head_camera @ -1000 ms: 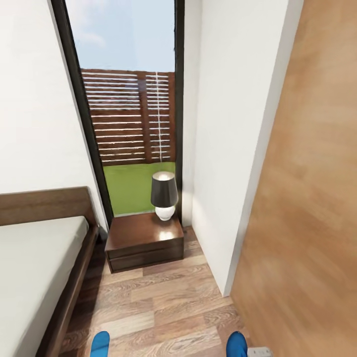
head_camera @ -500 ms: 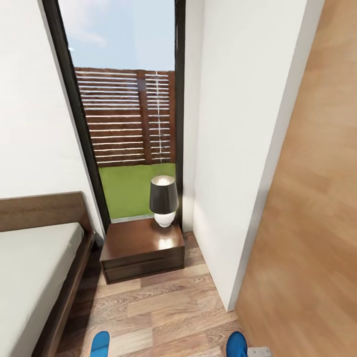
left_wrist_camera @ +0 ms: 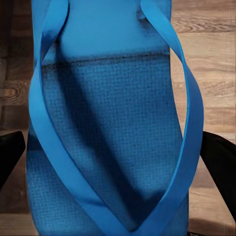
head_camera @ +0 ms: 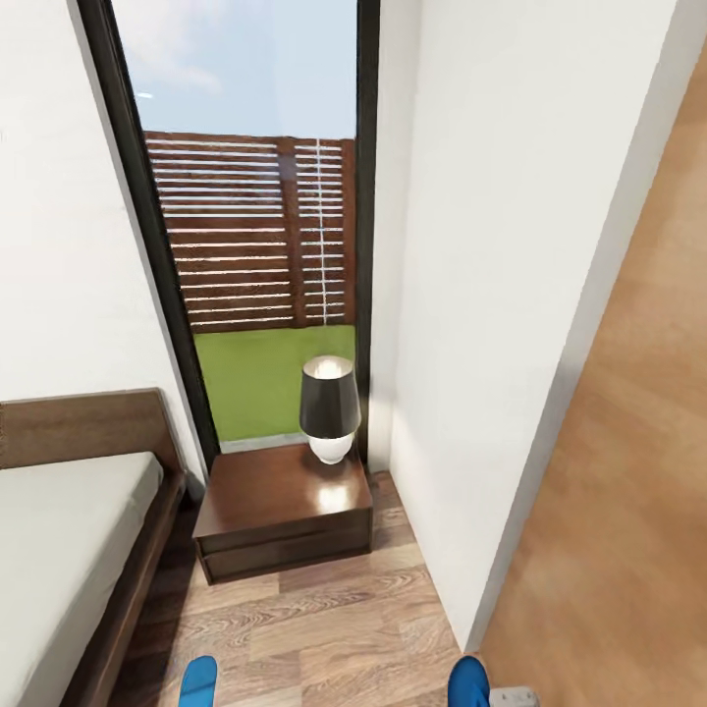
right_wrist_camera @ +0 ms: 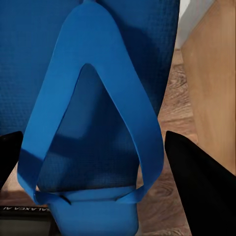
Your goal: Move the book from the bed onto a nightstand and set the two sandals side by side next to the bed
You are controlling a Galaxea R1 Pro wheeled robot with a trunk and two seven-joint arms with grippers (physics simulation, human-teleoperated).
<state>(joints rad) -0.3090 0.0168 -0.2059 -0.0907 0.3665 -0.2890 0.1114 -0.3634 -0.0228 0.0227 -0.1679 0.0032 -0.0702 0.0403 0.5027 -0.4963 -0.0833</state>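
Bedroom, head view. Nightstand (head_camera: 285,511): dark brown, glossy, with drawers, on the wood-plank floor (head_camera: 324,628) at centre, below the tall dark-framed window (head_camera: 250,226). Lamp (head_camera: 329,407): dark shade, white base, standing on the nightstand's far right corner. Bed (head_camera: 69,550): pale grey mattress in a dark wooden frame with headboard, at 9 o'clock from the nightstand, just beside it.

Sandals, two, bright blue. Left sandal (head_camera: 198,679): tip shows at the lower edge, about 7 o'clock from the nightstand; the left gripper (left_wrist_camera: 115,162) is clamped on it, black fingers (left_wrist_camera: 10,152) at either edge of the sole, straps facing the wrist camera. Right sandal (head_camera: 468,681): tip at about 5 o'clock; the right gripper (right_wrist_camera: 96,162) is clamped on it likewise, beside a white wall (head_camera: 491,245) and a wooden panel (head_camera: 628,471).
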